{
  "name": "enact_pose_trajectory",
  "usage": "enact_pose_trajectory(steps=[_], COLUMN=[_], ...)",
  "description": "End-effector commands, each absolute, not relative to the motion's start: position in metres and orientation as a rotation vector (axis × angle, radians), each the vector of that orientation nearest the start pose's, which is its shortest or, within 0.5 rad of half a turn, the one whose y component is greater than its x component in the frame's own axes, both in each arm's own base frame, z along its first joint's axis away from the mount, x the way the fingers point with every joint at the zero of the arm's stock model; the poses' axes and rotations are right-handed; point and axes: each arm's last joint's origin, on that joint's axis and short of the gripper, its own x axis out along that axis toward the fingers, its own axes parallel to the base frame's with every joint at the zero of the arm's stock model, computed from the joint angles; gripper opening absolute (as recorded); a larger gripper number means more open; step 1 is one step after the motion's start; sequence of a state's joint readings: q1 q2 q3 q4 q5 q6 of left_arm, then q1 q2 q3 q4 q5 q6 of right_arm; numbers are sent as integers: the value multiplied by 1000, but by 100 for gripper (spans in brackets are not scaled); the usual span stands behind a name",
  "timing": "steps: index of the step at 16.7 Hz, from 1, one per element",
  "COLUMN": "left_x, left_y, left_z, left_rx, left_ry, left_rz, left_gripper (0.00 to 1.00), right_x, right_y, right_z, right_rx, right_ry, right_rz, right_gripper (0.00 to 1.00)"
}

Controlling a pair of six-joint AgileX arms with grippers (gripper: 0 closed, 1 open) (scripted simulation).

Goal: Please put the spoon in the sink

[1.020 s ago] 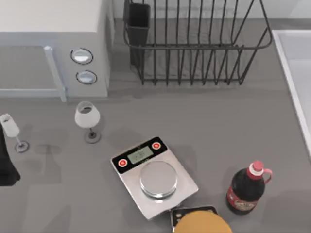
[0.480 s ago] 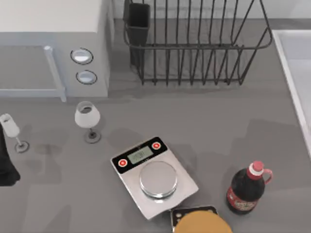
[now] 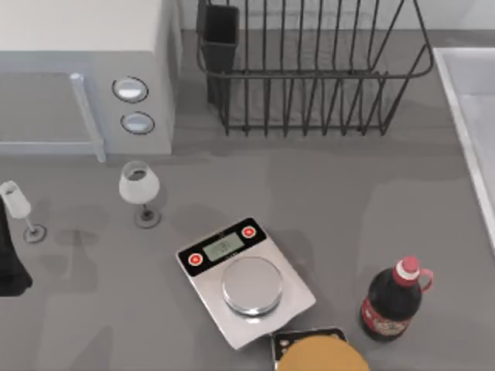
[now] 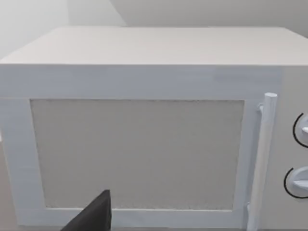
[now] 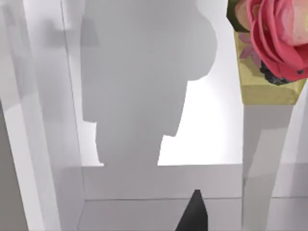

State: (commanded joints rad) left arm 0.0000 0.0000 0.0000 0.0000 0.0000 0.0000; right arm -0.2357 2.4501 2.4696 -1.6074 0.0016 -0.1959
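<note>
The sink [image 3: 458, 116] is the pale basin with a raised rim at the table's right edge. In the right wrist view its smooth white walls and floor [image 5: 216, 125] lie close below the camera, with a grey shadow cast across them. A dark part of my right gripper [image 5: 195, 214] pokes into that view over the basin. The spoon is out of view. My left arm [image 3: 9, 259] is parked at the table's left edge, and a dark part of its gripper [image 4: 94, 215] faces the microwave door.
A white microwave [image 3: 85, 69] stands back left and a black wire dish rack [image 3: 309, 69] back centre. Two wine glasses [image 3: 139, 189] stand left, a kitchen scale [image 3: 246, 280] at front centre, a cola bottle [image 3: 393, 300] front right. A flower box [image 5: 269, 53] sits beside the sink.
A faint shadow on the tabletop near the sink has shifted. No object on the table has moved, and the left arm stays still.
</note>
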Motion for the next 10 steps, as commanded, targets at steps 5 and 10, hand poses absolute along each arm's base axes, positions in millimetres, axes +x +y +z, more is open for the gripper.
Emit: enact_pose_trajectory(steps=[5, 10], left_x=[106, 106], left_y=[-1, -1], left_z=[160, 160], left_rx=[0, 0], left_ry=[0, 0], left_rz=[0, 0], left_gripper=[100, 100], right_x=[493, 500], right_y=[-78, -68], right_z=[210, 201], right_rx=[22, 20], right_ry=[1553, 1543], right_rz=[-26, -29], right_gripper=[0, 0])
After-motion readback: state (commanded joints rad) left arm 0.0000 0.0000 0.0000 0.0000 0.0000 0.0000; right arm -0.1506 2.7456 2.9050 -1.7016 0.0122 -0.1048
